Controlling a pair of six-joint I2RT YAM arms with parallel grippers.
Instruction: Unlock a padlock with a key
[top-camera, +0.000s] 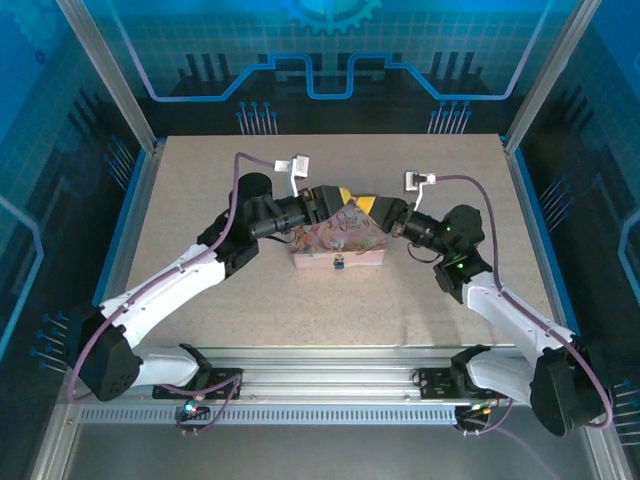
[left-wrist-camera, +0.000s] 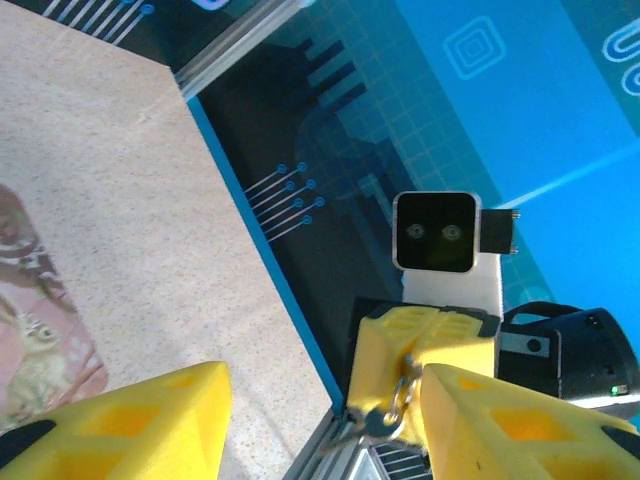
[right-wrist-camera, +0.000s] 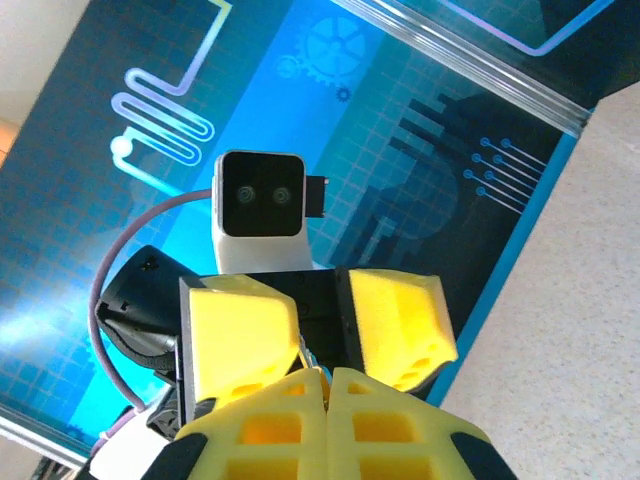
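Meeting over pink box (top-camera: 345, 232): R fingers (right-wrist-camera: 310, 400) pinch keyring (left-wrist-camera: 400, 392), L fingers (left-wrist-camera: 130, 415) apart.

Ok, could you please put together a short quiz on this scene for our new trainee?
1. True or false: the left gripper is clamped shut.
2. What does the right gripper pinch? A) the key B) a screwdriver C) nothing
3. Top view: what lies on the table beneath the two meeting grippers?
Answers: 1. False, its fingers stand apart. 2. A. 3. The pink box, with the padlock at its near side.
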